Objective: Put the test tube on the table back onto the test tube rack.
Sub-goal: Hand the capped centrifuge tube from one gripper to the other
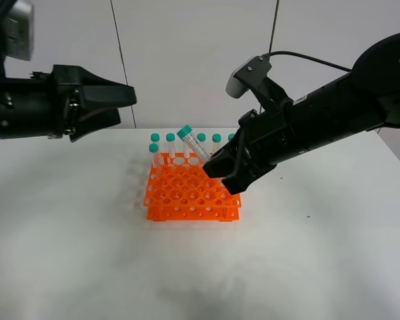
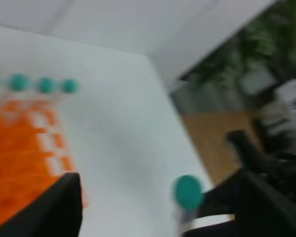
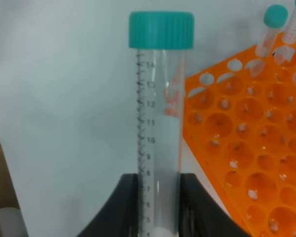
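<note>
Though clamped, test tube (image 3: 160, 123) shows 5–14

Left wrist view blurred throughout: rack (image 2: 19, 148) is an orange smear, holes unreadable; caps (image 2: 44, 85) behind it just teal blobs. Test tube (image 3: 160, 123) lower end hidden between the fingers of the right gripper (image 3: 159, 182) and cut off by the right wrist frame's edge. High view: left arm (image 1: 27, 113) cropped at the edge, tube markings too small to read.
</note>
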Robot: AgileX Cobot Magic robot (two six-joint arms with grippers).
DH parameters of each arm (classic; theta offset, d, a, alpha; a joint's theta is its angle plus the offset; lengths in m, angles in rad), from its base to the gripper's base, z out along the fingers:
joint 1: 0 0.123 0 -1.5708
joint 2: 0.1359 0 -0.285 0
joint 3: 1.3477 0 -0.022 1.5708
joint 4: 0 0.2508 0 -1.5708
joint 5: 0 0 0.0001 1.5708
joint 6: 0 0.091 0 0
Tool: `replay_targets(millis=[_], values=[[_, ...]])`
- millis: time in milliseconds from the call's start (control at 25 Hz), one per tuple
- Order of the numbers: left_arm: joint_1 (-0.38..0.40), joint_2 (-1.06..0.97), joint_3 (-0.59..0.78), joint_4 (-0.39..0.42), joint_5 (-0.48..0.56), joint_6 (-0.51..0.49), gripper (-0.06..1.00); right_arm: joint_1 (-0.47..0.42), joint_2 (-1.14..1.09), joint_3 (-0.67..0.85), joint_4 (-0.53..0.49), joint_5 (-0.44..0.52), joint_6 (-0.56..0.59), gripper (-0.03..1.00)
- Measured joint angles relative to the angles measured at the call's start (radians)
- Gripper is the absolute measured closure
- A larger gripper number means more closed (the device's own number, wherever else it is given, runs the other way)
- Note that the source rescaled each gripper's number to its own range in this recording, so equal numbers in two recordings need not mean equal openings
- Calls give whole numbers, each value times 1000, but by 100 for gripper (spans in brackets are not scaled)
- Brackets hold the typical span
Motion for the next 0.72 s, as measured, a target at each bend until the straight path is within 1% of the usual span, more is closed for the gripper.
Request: replay_targets(millis=[40,120,200,320,520,640,720], values=[[-30,24,0,-41,-8,27,-6,0,0,0,0,0,0,93],[-78,66,0,-88,-19,70,-6,0,0,0,6,0,0,93],[-120,102,0,-104,-25,95,-6,0,0,0,17,-1,0,93],[-162,150,-12,-107,-29,109,-6,0,0,0,33,-1,0,93],[-199,180,-30,-111,-39,111,-6,0,0,0,47,13,0,93],[-202,180,-40,-114,-40,112,-6,0,0,0,47,50,0,93],[-202,180,-43,-114,-40,112,-6,0,0,0,47,57,0,93]])
